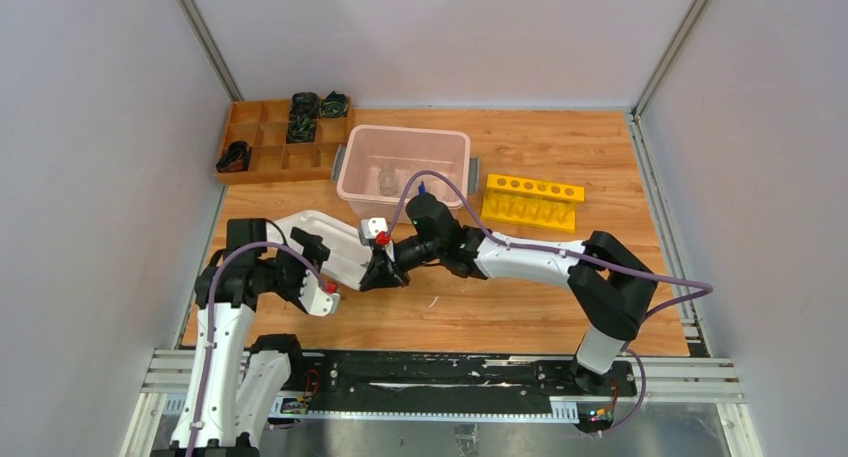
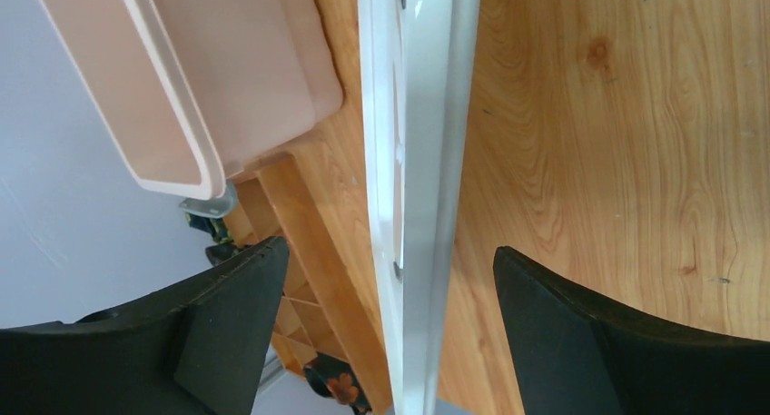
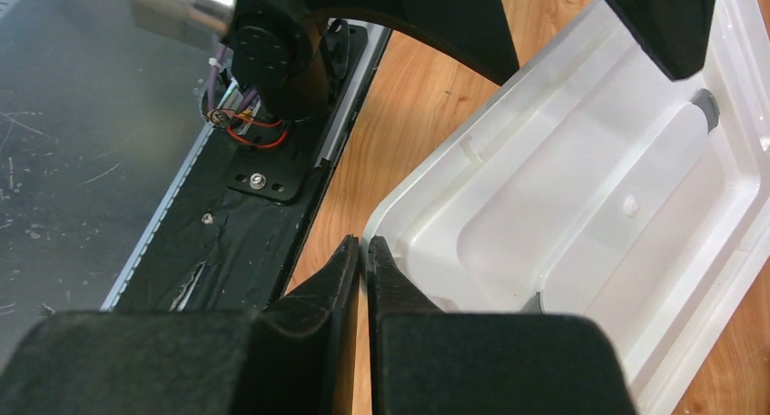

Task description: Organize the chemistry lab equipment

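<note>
— What was found closest to the lens?

— The black fingers of the right pincer (image 3: 361,251), clenched on a corner of the lid (image 3: 581,206). The left pincer (image 2: 386,256) was spread wide and released. The lid was seen edge-on between its fingers and, as far as could be told, untouched by them.

— And the equipment?

— A clear piece (image 1: 388,180) was lying in the bin (image 1: 400,135) at the far side; its kind could not be made out. The rack (image 1: 533,199) was set on the surface (image 1: 520,297) just right of the bin. Dark items were kept in the tray (image 1: 262,162) to the left.

— What could be feared?

— The lid was pinched at one thin rim only. Being smooth plastic, it was judged likely to pivot or slip out and drop. With both arms crowded together, one could be struck by the other, or the bin knocked.

— Materials?

— The lid was white, glossy and rigid, with recessed panels and rounded corners. The bin was translucent pink with a rolled rim. The rack was bright yellow, pierced by round holes. The tray was wooden and compartmented, and the surface wood-grained.
</note>
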Robot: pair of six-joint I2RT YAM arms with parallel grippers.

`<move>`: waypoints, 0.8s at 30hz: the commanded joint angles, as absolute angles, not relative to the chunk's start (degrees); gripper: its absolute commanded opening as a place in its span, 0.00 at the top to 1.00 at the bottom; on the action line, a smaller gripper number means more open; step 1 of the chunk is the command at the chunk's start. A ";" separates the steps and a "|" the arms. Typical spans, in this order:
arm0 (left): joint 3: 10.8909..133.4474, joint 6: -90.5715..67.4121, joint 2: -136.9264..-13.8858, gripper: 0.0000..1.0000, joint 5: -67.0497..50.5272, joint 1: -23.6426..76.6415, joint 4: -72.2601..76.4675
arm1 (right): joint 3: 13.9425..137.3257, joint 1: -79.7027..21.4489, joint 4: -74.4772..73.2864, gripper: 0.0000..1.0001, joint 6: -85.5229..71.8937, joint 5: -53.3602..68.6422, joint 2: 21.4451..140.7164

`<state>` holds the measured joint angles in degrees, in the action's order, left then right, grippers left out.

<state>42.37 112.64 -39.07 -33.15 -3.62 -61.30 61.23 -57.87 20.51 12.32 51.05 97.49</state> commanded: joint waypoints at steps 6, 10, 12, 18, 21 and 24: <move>43.12 118.12 -46.41 0.39 -28.06 -0.65 -59.84 | 62.93 -56.84 20.32 0.99 11.84 54.05 94.80; 44.87 115.86 -48.02 0.77 -27.25 1.60 -59.78 | 62.78 -56.78 19.22 0.79 13.27 51.59 94.51; 45.68 114.88 -48.28 1.00 -27.45 1.74 -59.77 | 62.64 -56.78 19.07 0.66 13.65 49.37 94.31; 46.27 113.33 -46.39 1.00 -27.90 1.87 -59.92 | 60.28 -56.75 18.90 0.15 16.83 38.48 90.71; 47.44 110.65 -45.41 1.00 -28.79 2.02 -59.98 | 57.25 -56.78 20.52 0.12 18.64 33.51 87.24; 49.75 106.76 -44.77 1.00 -30.63 2.49 -60.03 | 53.94 -56.85 22.64 0.11 19.48 30.30 84.91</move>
